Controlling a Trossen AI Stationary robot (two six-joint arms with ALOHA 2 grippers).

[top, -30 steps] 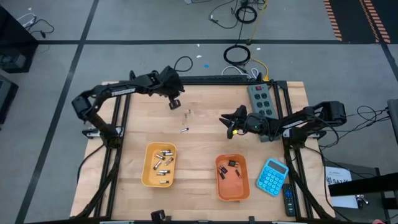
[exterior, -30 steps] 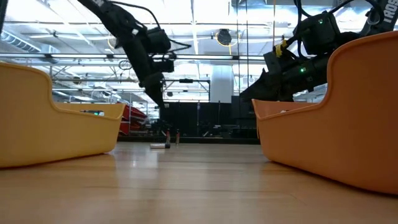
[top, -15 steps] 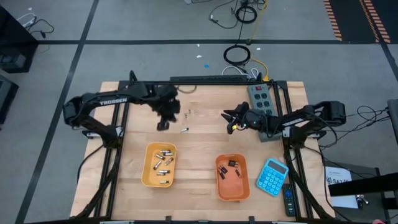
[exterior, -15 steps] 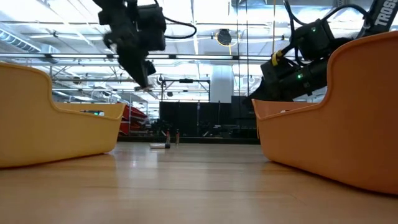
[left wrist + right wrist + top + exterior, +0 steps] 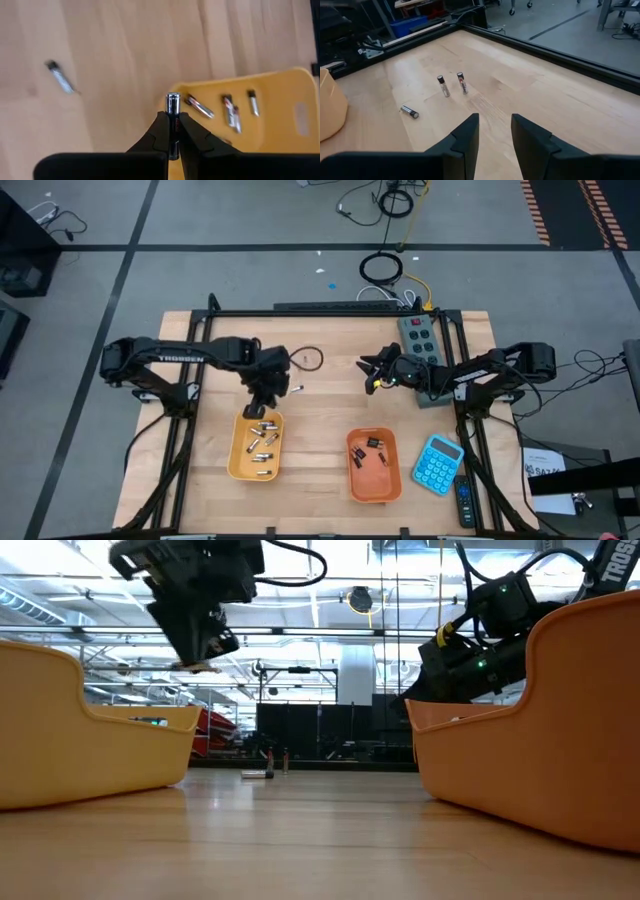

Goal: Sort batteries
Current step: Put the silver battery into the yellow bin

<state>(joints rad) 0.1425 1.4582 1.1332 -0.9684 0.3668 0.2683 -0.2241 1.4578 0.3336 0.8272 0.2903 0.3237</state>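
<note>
The left gripper [image 5: 172, 131], fingers clamped on a silver battery [image 5: 173, 105], hangs over the far edge of the yellow tray [image 5: 239, 460], three loose batteries [image 5: 444, 86] lie on the tabletop [image 5: 330, 405], and the right gripper [image 5: 495, 131] hovers with fingers apart.

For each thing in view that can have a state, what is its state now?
left gripper: shut on a silvery battery, above the yellow tray's edge.
right gripper: open, empty, above bare table.
yellow tray: holds several batteries.
orange tray: holds a few batteries.
loose batteries: two upright, one lying.
</note>
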